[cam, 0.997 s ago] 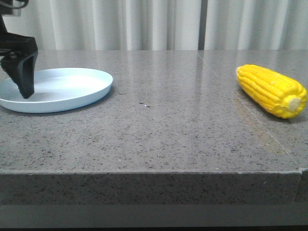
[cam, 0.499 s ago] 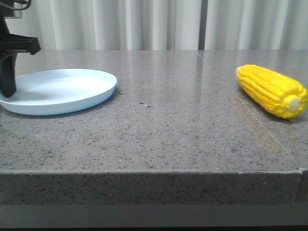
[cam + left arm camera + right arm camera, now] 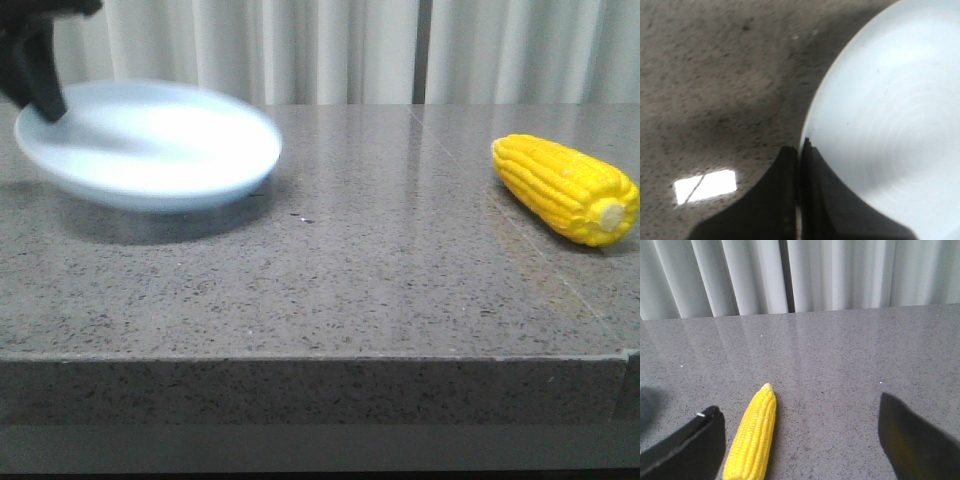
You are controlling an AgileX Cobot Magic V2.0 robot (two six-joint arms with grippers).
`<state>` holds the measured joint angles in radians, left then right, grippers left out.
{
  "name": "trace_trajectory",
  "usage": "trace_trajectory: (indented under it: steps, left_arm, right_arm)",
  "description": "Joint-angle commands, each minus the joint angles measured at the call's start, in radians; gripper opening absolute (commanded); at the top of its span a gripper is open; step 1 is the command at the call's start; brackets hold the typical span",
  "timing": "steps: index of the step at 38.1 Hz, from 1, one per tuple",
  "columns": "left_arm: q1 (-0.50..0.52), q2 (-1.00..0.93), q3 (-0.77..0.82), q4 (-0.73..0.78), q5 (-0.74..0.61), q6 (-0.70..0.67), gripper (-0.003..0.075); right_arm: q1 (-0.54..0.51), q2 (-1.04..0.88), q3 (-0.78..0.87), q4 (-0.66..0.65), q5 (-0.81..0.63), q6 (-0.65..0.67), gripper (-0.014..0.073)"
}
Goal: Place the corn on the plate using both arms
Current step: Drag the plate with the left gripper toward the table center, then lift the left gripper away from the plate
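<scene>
The pale blue-white plate (image 3: 160,145) hangs tilted above the table at the far left, blurred by motion. My left gripper (image 3: 40,95) is shut on its left rim; in the left wrist view the plate (image 3: 890,115) fills one side and the black fingers (image 3: 812,200) pinch the rim edge between them. The yellow corn (image 3: 565,188) lies on the table at the far right, stub end toward the front. My right gripper (image 3: 800,440) is open, out of the front view; the corn (image 3: 752,437) lies on the table well beyond and below its fingers.
The grey stone table (image 3: 380,260) has its front edge near the camera. White curtains (image 3: 340,50) hang behind it. A bright light reflection (image 3: 705,186) shows on the tabletop under the left gripper.
My left gripper has closed on the plate's left rim and lifted it off the table, up and a little to the right. The corn has not moved.
</scene>
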<state>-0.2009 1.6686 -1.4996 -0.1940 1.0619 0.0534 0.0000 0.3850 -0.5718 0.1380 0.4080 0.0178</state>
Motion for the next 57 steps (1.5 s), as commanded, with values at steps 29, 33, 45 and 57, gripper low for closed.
trace_trajectory:
  steps: [29,33,45,57]
  left_arm:
    - [-0.18,-0.004,-0.07,0.057,-0.102,0.009,0.0321]
    - [-0.126,-0.083,-0.07,0.118,-0.074,-0.01,0.021]
    - [0.105,-0.361,0.184,0.15,-0.141,-0.011,-0.002]
    - [0.103,-0.939,0.804,0.144,-0.69,0.002,-0.002]
  right_arm:
    - [-0.004,0.013,-0.034,0.005,-0.073,-0.01,0.0645]
    - [-0.004,0.013,-0.034,0.005,-0.073,-0.01,0.0645]
    - [-0.004,0.013,-0.034,0.005,-0.073,-0.01,0.0645]
    - [-0.004,0.013,-0.034,0.005,-0.073,-0.01,0.0645]
